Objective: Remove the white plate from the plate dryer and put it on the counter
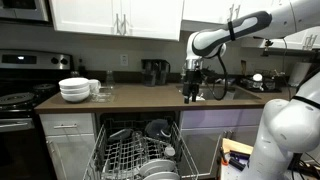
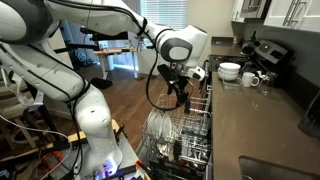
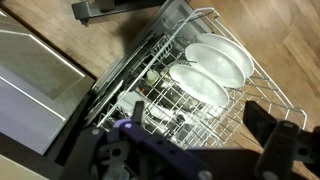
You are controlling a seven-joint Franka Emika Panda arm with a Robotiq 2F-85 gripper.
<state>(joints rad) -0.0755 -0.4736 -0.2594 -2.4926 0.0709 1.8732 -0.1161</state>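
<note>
Scene, largest item first.

- Long dark brown flat counter (image 1: pixel 140 101) (image 2: pixel 250 125) runs above pale cabinet fronts; the black stove top sits at one end.
- White jointed robot arm (image 1: pixel 232 30) (image 2: pixel 110 16) reaches over the open rack in both exterior views.
- Wide grey metal wire plate dryer (image 1: pixel 130 155) (image 2: pixel 178 138) (image 3: pixel 130 85) with upright tines is pulled out below the counter edge. It holds mixed dishes.
- Stack of white bowls (image 1: pixel 74 89) (image 2: pixel 229 70) stands on the counter near the stove, well apart from the arm.
- Round white plate (image 3: pixel 218 58) stands on edge between the tines at the rack's far end in the wrist view. A second white plate (image 3: pixel 198 85) leans just beside it. Both are in the rack, none on the counter.
- Dark two-finger gripper (image 1: pixel 193 92) (image 2: pixel 180 97) (image 3: pixel 195 147) hangs above the rack, clear of the plates. Jaws spread wide with nothing between them. The fingers are blurred in the wrist view.
</note>
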